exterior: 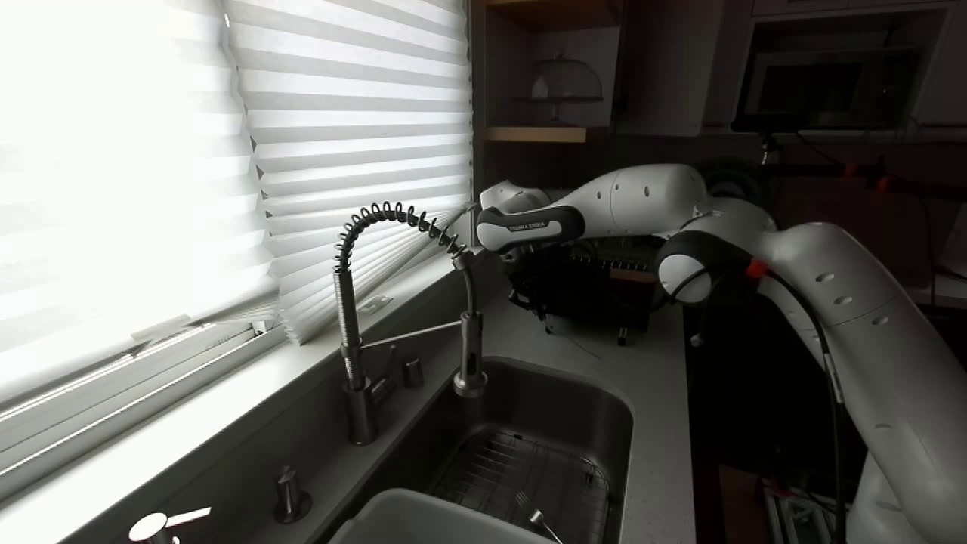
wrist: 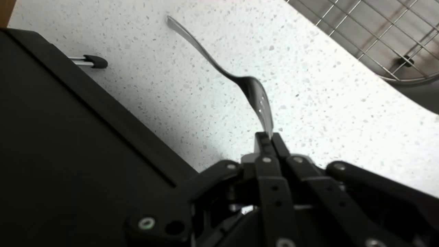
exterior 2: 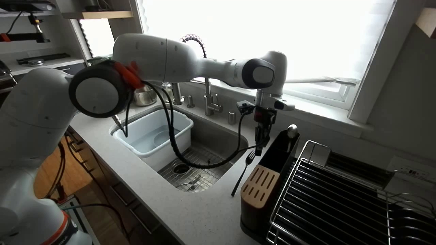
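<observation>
A silver fork (wrist: 252,89) extends away from my gripper (wrist: 271,136) in the wrist view, its tine tips pinched between the fingertips. My gripper is shut on those tines, and the handle points off over the speckled counter (wrist: 212,113). In an exterior view the fork (exterior 2: 242,173) shows beside the lowered gripper (exterior 2: 259,151), between the sink and a black utensil holder (exterior 2: 250,217) with a slotted wooden top. Whether the handle touches the counter I cannot tell. That holder's dark wall (wrist: 68,137) fills the left of the wrist view. The gripper is lost in shadow in an exterior view.
A spoon (exterior 2: 292,132) stands in the holder, with a wire dish rack (exterior 2: 327,177) alongside. The sink (exterior: 559,408) contains a wire grid, a pale basin (exterior 2: 184,141) and another fork (exterior: 538,518). A spring faucet (exterior: 347,317) arches above it, near the window blinds (exterior: 363,113).
</observation>
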Tool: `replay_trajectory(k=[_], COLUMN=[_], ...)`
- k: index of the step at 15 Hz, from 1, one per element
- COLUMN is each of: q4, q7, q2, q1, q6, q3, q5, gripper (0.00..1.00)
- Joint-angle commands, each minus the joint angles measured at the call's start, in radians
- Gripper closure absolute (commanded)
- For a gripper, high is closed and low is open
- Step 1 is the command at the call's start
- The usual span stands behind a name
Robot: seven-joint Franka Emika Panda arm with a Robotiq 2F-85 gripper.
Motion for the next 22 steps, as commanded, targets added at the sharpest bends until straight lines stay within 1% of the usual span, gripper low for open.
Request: replay_trajectory(k=[1, 2, 3, 4, 5, 8, 10, 13, 14, 15, 19, 22], q4=[-0.059, -0.066, -0.071, -0.073, -0.074, -0.072, -0.073, -0.071, -0.071, -0.067, -0.036, -0.010], q7=[0.041, 0.046, 0.052, 0.057, 0.063, 0.069, 0.074, 0.120, 0.140, 0.159, 0.215, 0.260], q2=[0.000, 0.002, -0.002, -0.006, -0.009, -0.037, -0.066, -0.123, -0.144, -0.165, -0.224, -0.235], q1=[0.021, 0.021, 0.022, 0.023, 0.021, 0.019, 0.019, 0.025, 0.029, 0.030, 0.025, 0.019], q6=[0.053, 0.061, 0.062, 0.068, 0.072, 0.075, 0.059, 0.022, 0.010, 0.014, 0.073, 0.157], q3=[-0.015, -0.014, -0.012, -0.012, -0.010, -0.006, -0.002, -0.001, -0.003, -0.003, -0.011, -0.023], q5=[-0.034, -0.037, -0.038, -0.038, -0.033, -0.021, -0.009, 0.011, 0.011, 0.016, 0.006, -0.010], gripper=[0.99, 0.98, 0.72, 0.71, 0.66, 0.42, 0.29, 0.05, 0.01, 0.00, 0.00, 0.00])
